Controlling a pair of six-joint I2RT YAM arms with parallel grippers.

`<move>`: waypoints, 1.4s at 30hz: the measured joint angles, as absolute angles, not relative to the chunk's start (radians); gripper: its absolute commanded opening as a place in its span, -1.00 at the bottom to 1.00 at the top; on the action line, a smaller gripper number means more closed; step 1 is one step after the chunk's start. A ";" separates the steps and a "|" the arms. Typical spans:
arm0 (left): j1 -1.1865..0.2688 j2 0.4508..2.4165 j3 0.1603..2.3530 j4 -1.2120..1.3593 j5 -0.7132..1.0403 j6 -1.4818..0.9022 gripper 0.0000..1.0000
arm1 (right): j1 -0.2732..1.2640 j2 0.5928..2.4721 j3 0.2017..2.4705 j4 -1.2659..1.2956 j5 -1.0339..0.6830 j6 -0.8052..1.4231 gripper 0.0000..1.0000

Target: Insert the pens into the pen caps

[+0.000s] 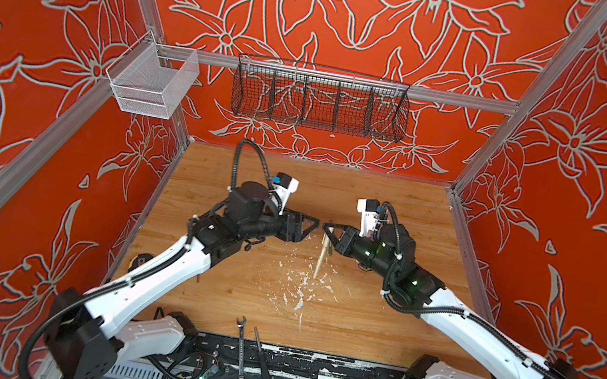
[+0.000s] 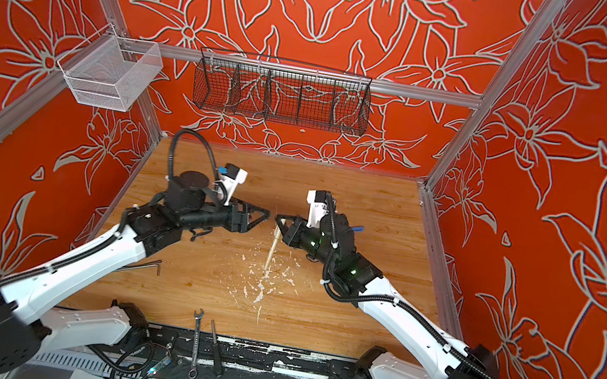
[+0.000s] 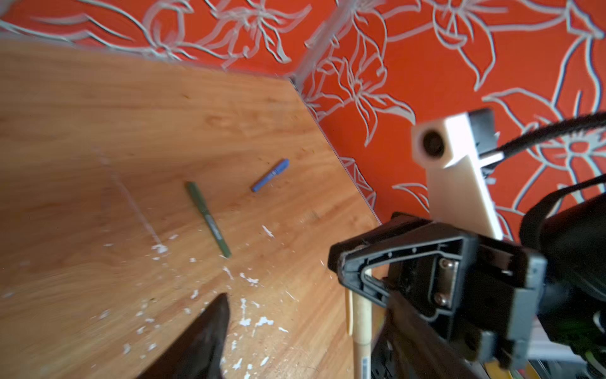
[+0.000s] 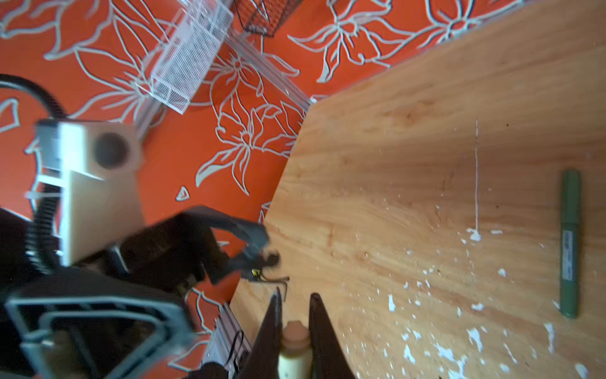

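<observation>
Currently counting three coloured pieces. One tan pen (image 1: 320,259) is slanting down toward the tabletop (image 1: 355,317), the right end effector (image 4: 295,294) clamping its upper end. One green pen (image 3: 209,219) is lying flat, its pale label (image 4: 568,254) too blurred for reading. One blue piece (image 3: 271,175) is lying near it; pen or cap, cannot tell. Left end effector (image 1: 311,229): jaws standing apart, gripping nothing. One wrench (image 1: 240,352) and one black tool (image 1: 261,356) are lying at the front edge.
</observation>
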State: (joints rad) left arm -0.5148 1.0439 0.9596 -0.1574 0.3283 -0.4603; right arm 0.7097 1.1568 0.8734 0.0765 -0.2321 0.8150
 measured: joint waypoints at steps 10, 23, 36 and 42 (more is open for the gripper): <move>-0.518 0.534 0.797 -0.593 -0.199 -0.483 0.93 | 0.688 1.551 1.111 -0.123 -0.325 0.639 -1.00; -0.518 0.403 0.653 -0.717 -0.422 -0.538 0.94 | 0.678 2.065 1.420 -0.170 -0.319 0.557 -1.00; -0.518 0.461 0.624 -0.688 -0.451 -0.536 0.94 | 0.662 2.159 1.512 -0.198 -0.216 0.540 -0.31; -0.518 0.486 0.624 -0.659 -0.451 -0.527 0.94 | 0.656 2.167 1.546 -0.230 -0.181 0.517 -0.01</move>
State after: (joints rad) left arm -0.5179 0.4858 0.6235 -0.6586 -0.4515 -0.5274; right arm 0.6559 2.1666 1.5463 -0.2298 -0.1814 0.5171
